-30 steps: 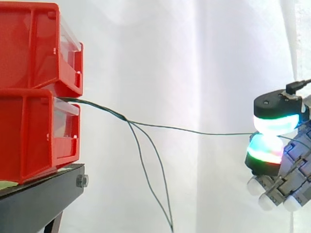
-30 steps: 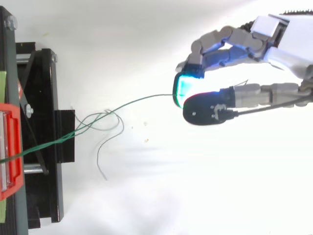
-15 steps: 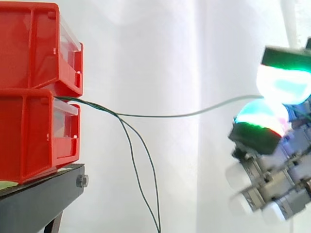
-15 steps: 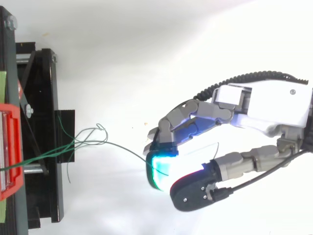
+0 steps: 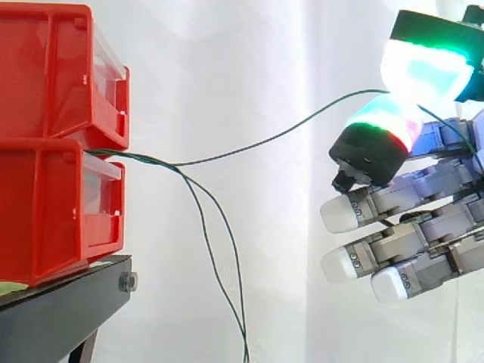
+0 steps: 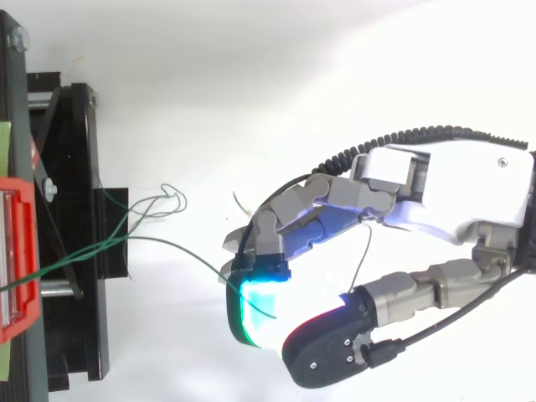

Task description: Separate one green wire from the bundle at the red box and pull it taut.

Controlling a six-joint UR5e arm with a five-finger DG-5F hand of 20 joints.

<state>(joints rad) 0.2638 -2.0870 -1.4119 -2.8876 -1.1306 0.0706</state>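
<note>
Pinching one wire [image 5: 280, 134] in hand [image 5: 412, 200], separated but slack. Next: draw away from box [image 5: 53, 212] until taut.

Two bins [image 5: 53, 144] stacked on stand [image 5: 60, 310], far L. One wire [image 5: 265, 140] runs from btwn them R to hand [image 5: 431, 219], pinched in fingers [image 5: 423, 72]. Other wires [image 5: 223, 257] hang below it.

Robot hand [image 5: 427, 219], thumb and fingertip pinching green wire [image 5: 257, 144]; other fingers straight
</note>
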